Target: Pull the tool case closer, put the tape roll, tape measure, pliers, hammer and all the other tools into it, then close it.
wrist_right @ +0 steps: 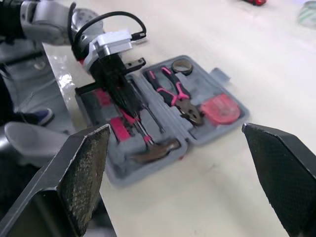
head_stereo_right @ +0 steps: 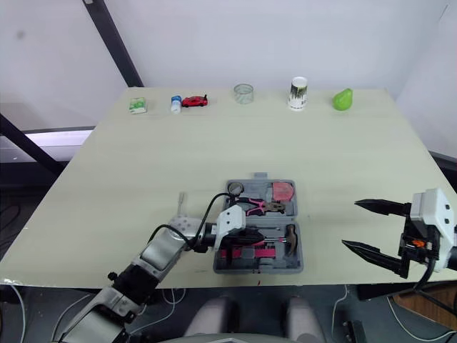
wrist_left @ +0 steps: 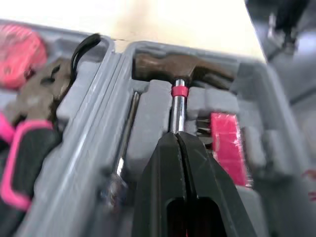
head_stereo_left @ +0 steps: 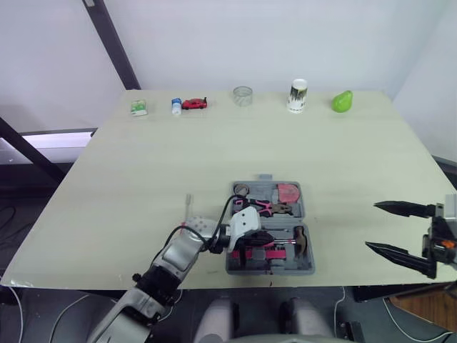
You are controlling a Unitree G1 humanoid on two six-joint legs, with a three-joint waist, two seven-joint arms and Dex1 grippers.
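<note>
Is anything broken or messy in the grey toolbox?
Nothing stands out. The hammer, pliers, pink tape measure and tape roll each lie in their own slots in the open tool case, which sits flat on the table.

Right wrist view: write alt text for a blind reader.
An open grey tool case holds pliers, a tape measure and a hammer, with the shut left gripper on the hammer's handle. The open right gripper frames it.

We note a pale table (head_stereo_left: 143,179) against a white wall (head_stereo_left: 321,36); black strut (head_stereo_left: 114,46) at left; dark floor (head_stereo_left: 21,196) with cables (head_stereo_left: 6,214).
</note>
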